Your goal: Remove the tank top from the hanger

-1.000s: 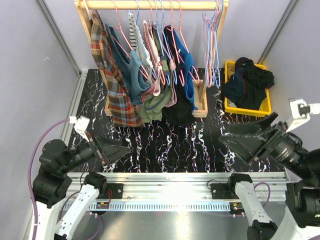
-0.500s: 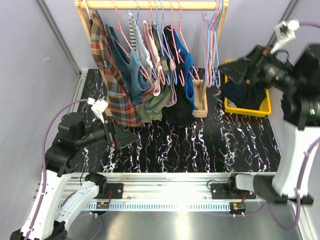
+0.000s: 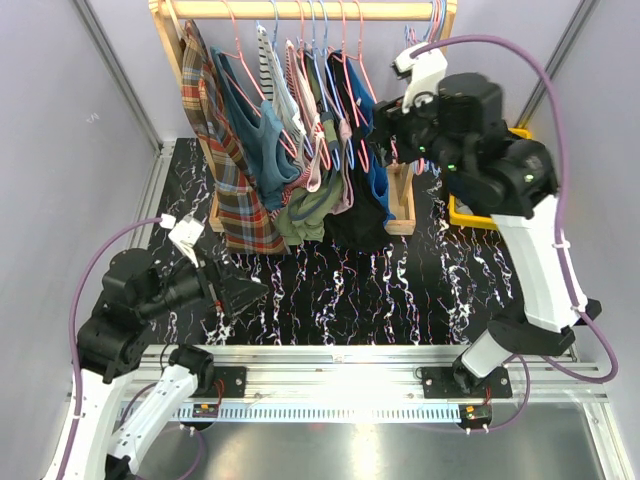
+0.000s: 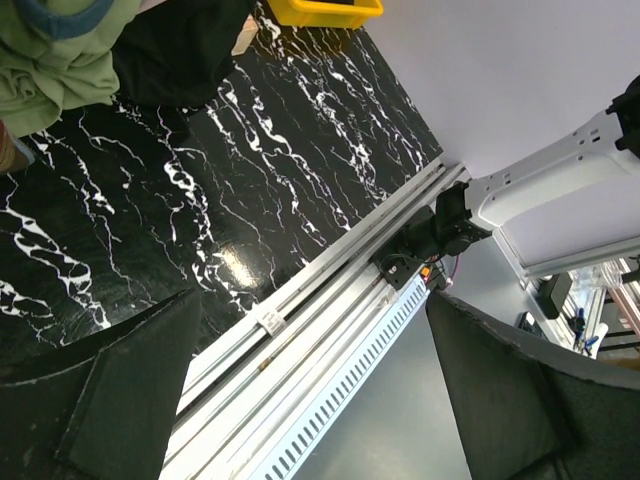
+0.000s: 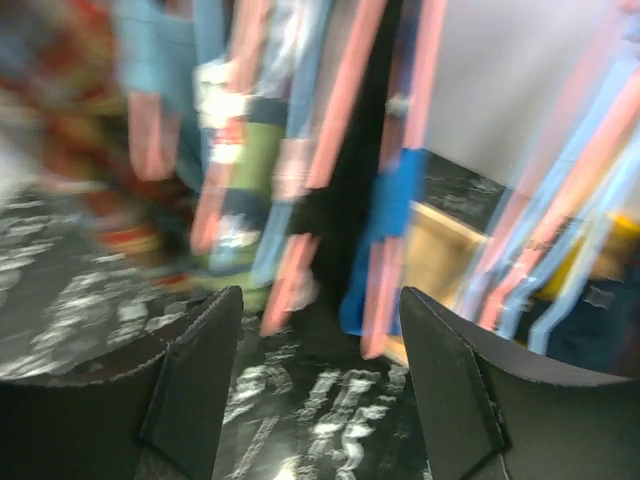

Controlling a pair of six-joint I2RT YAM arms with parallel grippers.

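Basically nothing done yet: no garment is off the rack [image 3: 300, 10], which stands along the far edge of the table [image 3: 400, 290]

- tank top [image 3: 378, 150]: judged to be the blue one at the right end of the bunched clothes, since that is what the right arm faces. It hangs on its pink hanger [image 5: 420, 100], straps over the bar, not lifted or slid. Several similar tops hang beside it, so the target can't be told for sure
- right gripper [image 5: 320, 310]: raised to rack height, just in front of the blue top and the black one next to it. Fingers apart, nothing between them, no contact with cloth or hanger. Wrist view is motion-blurred, so the gap to the fabric is unclear
- left gripper [image 4: 312, 300]: held well above the near left part of the table, fingers spread wide, empty, well apart from the clothes
- yellow bin [image 3: 470, 215]: far right corner, dark clothes in it, mostly hidden behind the right arm

Left to do, by the look of it: the whole job. Grab the strap or hanger, work the top off, put it down
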